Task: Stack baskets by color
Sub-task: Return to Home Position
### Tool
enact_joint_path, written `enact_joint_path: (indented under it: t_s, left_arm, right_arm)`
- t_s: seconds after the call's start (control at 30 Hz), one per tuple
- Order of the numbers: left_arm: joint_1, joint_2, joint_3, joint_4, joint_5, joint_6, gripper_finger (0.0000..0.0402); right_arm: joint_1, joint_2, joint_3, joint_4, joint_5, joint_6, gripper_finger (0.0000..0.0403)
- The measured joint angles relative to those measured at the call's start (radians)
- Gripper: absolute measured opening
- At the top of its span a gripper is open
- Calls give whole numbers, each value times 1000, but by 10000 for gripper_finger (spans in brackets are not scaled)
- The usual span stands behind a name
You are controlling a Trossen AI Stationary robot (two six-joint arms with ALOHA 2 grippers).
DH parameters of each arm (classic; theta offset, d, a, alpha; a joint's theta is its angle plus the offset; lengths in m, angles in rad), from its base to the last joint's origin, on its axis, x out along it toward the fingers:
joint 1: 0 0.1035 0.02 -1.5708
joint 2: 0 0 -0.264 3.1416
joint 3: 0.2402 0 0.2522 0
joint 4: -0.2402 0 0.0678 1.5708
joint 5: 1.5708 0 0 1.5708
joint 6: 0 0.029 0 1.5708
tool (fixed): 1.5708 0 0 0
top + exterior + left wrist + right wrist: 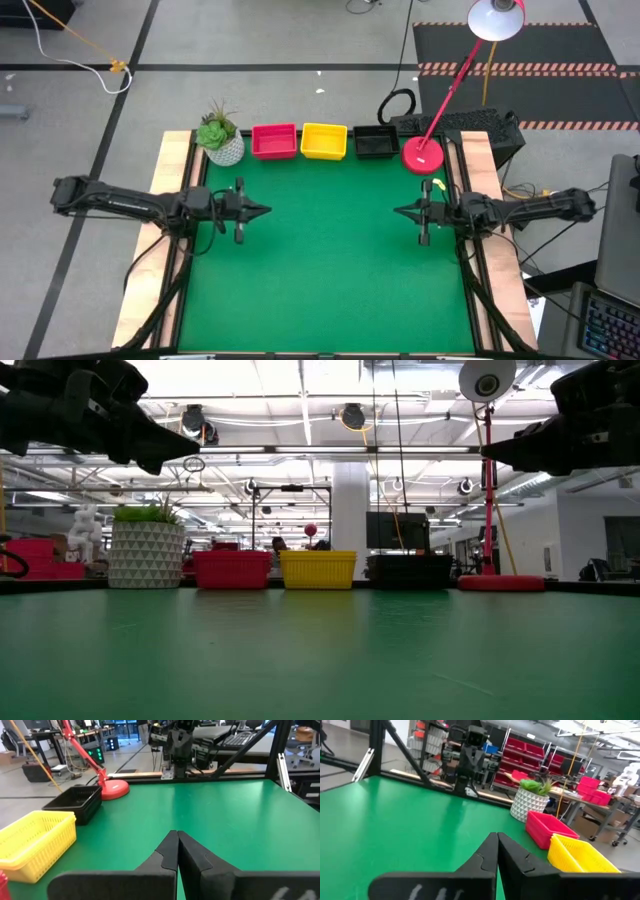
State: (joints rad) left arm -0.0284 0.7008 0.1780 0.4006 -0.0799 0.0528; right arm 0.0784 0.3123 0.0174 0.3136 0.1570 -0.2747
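Along the far edge of the green table (330, 280), the red slotted plastic baskets (274, 141) sit just beside the white patterned plant pot (224, 148). The yellow slotted plastic baskets (324, 141) come next along from the pot, and the black slotted plastic baskets (376, 142) are farthest from it, near the round red lamp base (423, 155). Each colour occupies one spot, which suggests the sorting is done; how many are nested in each cannot be told. That likely explains the arms' pose. The left gripper (262, 211) hangs above the table on the pot's near side, and the right gripper (399, 211) faces it from well across. Both have fingertips pressed together, holding and touching nothing.
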Motion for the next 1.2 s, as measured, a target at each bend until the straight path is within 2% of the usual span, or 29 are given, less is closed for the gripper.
enact_joint_path:
  t_s: [0.13,0.47,0.63,0.97,1.13,1.2]
  left_arm:
    - [0,-59,0,-80,1,-1,3]
    - [1,-243,-142,24,9,5,2]
    - [1,-319,-169,12,9,17,4]
    - [1,-406,-169,-36,9,23,4]
    - [1,-430,-168,-57,9,22,6]
    - [1,-430,-167,-72,9,16,9]
  right_arm:
    - [0,-49,-1,-28,0,1,0]
    - [0,-154,-2,-105,0,5,0]
    - [0,-183,-2,-131,0,4,0]
    - [0,-285,0,-182,7,0,0]
    - [0,-310,71,-321,109,8,0]
    - [0,-312,76,-312,105,0,0]
